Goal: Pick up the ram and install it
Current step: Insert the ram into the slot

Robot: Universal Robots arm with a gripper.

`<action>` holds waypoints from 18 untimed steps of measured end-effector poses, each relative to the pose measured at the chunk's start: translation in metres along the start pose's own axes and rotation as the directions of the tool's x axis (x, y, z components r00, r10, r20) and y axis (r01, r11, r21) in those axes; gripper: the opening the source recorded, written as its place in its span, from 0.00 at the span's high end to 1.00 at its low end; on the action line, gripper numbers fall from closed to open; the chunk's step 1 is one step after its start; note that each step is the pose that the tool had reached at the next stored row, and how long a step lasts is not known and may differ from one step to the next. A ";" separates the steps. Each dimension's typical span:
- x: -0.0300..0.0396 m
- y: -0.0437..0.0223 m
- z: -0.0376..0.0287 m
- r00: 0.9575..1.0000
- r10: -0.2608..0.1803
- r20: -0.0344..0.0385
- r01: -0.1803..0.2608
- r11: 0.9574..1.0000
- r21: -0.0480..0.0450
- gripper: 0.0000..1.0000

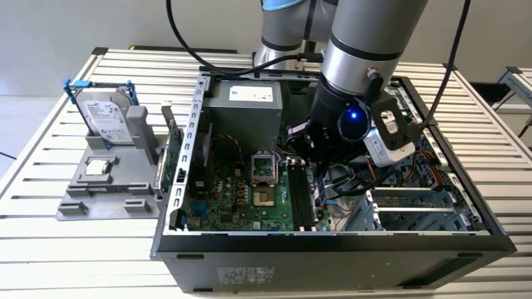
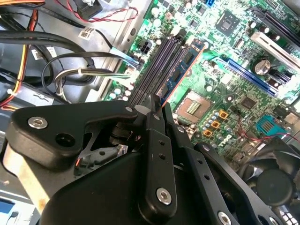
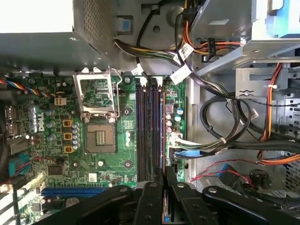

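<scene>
End effector [image 3: 163, 180] down inside the open computer case [image 1: 332, 240], fingers [image 2: 154, 122] closed on the ram [image 2: 180, 70], a blue-green stick standing on edge along the black memory slots [image 3: 147, 131] of the motherboard [image 3: 89, 154]. Empty processor socket [image 3: 100, 136] just beside the slots. Hard drive [image 1: 106, 118] well apart, on the gray holder [image 1: 104, 187] near the desk [image 1: 50, 249] edge.

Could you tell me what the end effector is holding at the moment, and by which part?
The end effector grips the ram by the middle of its upper edge, the stick standing over the motherboard's slots.
</scene>
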State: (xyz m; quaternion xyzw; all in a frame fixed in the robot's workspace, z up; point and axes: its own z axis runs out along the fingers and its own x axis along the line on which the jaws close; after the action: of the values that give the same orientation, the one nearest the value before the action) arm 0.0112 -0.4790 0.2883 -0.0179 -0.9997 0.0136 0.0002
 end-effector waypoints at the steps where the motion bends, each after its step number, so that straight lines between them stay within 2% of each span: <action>1: -0.0001 0.0001 0.0003 1.000 0.000 0.000 0.000 1.000 0.001 1.00; 10: -0.0001 0.0001 0.0007 1.000 0.000 0.000 0.000 1.000 0.001 1.00; 18: -0.0001 0.0002 0.0076 1.000 0.000 0.001 0.000 1.000 0.001 1.00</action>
State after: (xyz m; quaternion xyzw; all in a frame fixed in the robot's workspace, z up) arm 0.0113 -0.4789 0.2807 -0.0178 -0.9997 0.0140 -0.0005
